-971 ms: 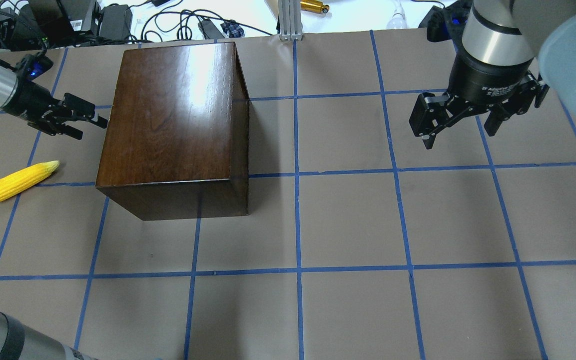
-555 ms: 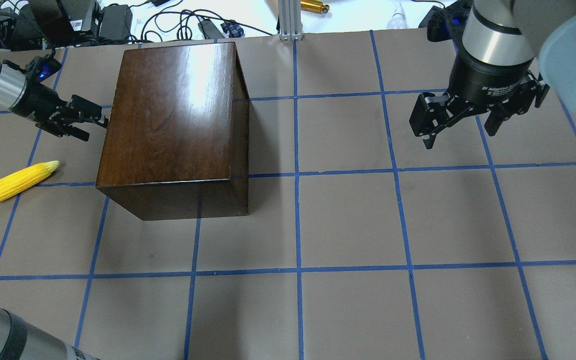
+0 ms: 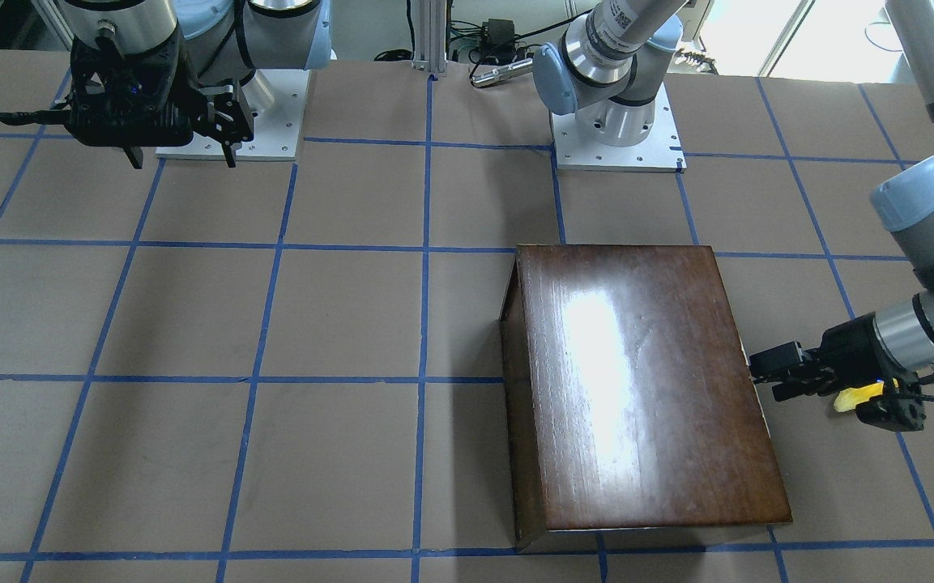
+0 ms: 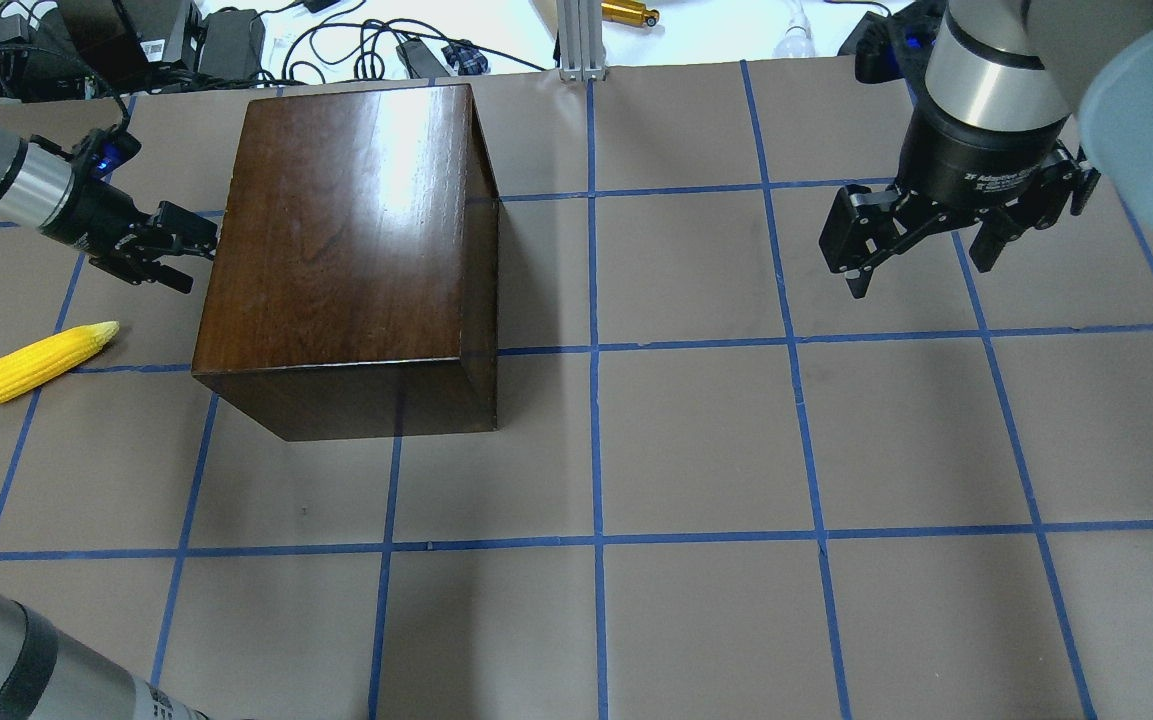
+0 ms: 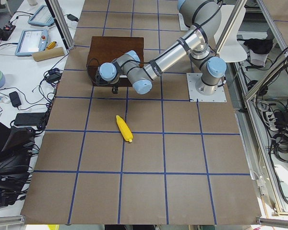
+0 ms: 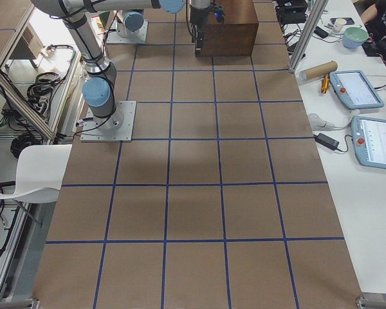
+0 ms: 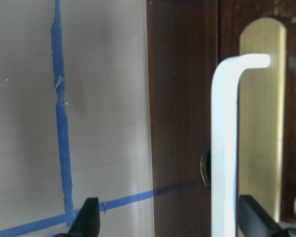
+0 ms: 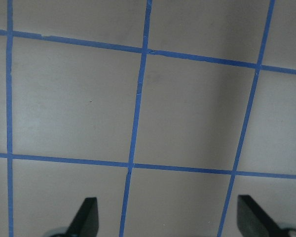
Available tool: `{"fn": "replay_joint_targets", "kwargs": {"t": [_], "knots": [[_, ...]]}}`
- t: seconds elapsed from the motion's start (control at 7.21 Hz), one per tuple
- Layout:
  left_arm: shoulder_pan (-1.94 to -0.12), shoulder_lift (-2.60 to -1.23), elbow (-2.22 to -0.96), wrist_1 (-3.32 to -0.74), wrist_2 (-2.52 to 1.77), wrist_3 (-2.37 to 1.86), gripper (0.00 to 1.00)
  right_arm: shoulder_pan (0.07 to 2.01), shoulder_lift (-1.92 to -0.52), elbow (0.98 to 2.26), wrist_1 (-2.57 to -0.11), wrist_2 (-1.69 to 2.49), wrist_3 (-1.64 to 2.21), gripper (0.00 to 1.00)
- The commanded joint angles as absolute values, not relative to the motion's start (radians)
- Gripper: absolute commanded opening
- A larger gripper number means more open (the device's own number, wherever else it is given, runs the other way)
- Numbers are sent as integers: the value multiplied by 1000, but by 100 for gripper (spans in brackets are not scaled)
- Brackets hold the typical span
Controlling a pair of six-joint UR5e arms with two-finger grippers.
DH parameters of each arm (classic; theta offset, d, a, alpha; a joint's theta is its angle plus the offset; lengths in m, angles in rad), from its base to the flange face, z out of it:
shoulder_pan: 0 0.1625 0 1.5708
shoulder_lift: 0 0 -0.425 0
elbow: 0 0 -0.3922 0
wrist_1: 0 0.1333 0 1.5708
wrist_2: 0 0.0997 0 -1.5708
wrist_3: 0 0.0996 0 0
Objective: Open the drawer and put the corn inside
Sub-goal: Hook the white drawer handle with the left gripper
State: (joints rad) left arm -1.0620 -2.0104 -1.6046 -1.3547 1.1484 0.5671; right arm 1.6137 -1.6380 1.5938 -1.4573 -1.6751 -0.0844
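Drawer (image 7: 229,29), judged fully shut: no pale tray shows outside the cabinet (image 4: 346,240). This dark brown box is the largest item and stands on the bench (image 4: 696,440) close to the edge opposite the robot, its drawer face turned toward the bench's left end.

Right gripper (image 4: 919,275): hovers over bare bench toward the right end, well apart from the cabinet, fingers spread wide with nothing between them.

Left gripper (image 4: 194,255): held just off the drawer face, pointing at it from the left-end side; fingers spread, pinching nothing.

Corn (image 4: 41,362): lies flat on the bench, beyond the left gripper toward the left end and nearer the robot's edge, apart from both gripper and cabinet. Its long axis is diagonal, one end aimed roughly at the cabinet.

Pull (image 7: 224,148): a small bright metal bar over a brass backplate (image 7: 261,123).

Critical relation: in the left wrist view the bar stands between the two fingertips (image 7: 86,217), across their closing line. It is off centre, close beside one tip and well apart from the other. Whether the tips reach past the bar cannot be told.

Judgement: the step in hand is the left arm, the nearer one, grasping the pull. Closing and then drawing toward the left end should slide the tray out.

Risk: the corn lies in front of the drawer face, so a long tray might reach it.
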Motion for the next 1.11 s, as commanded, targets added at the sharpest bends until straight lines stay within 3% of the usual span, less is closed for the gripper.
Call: {"fn": "replay_joint_targets", "kwargs": {"t": [0.0, 0.97], "knots": [[-1062, -2022, -1605, -1350, 1150, 569, 100, 1614, -1637, 1594, -1457, -1677, -84, 100], [-1026, -2029, -1595, -1350, 1163, 577, 100, 1614, -1638, 1594, -1457, -1675, -84, 100]]}}
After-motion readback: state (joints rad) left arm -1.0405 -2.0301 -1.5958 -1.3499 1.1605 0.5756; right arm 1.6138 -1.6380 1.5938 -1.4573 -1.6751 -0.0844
